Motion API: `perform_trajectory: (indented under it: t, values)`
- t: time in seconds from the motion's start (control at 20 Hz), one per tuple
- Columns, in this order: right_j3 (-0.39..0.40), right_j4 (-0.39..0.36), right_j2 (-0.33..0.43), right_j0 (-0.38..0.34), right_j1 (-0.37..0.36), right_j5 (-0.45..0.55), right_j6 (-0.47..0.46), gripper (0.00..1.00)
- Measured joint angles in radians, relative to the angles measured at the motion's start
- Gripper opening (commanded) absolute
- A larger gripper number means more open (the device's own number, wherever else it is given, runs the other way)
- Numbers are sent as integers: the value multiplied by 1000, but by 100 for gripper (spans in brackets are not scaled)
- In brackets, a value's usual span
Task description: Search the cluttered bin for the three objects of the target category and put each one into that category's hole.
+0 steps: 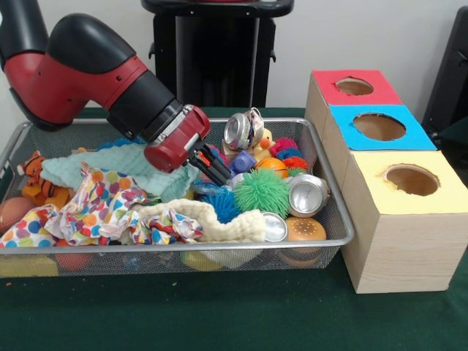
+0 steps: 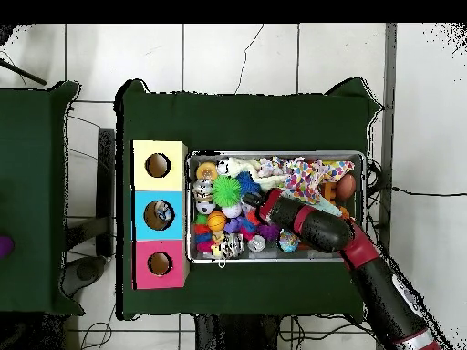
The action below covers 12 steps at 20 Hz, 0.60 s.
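Observation:
The wire mesh bin (image 1: 219, 247) is full of clutter. My gripper (image 1: 214, 167) reaches down into its middle, just left of a purple toy (image 1: 242, 161) and left of an orange ball (image 1: 272, 165). Around it lie a green spiky ball (image 1: 262, 191), a blue spiky ball (image 1: 221, 205) and three silver cans (image 1: 240, 130) (image 1: 307, 195) (image 1: 275, 227). Nothing shows held in it. In the overhead view the gripper (image 2: 251, 202) sits mid-bin beside the green spiky ball (image 2: 226, 190). Three boxes with holes stand beside the bin: red (image 1: 356, 87), blue (image 1: 379, 127) and yellow (image 1: 412, 180).
A teal cloth (image 1: 110, 170), a polka-dot cloth (image 1: 95, 212) and a cream knit cloth (image 1: 212, 219) cover the bin's left and front. A tiger plush (image 1: 36, 179) lies far left and a burger toy (image 1: 305, 229) in the front right corner. Something sits in the blue box's hole (image 2: 164, 213).

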Motion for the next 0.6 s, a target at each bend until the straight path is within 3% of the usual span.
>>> perform_trajectory:
  t: [0.4,0.6]
  values:
    - [2,0,0,2,-9,1,0,0]
    - [27,0,1,13,-56,2,0,0]
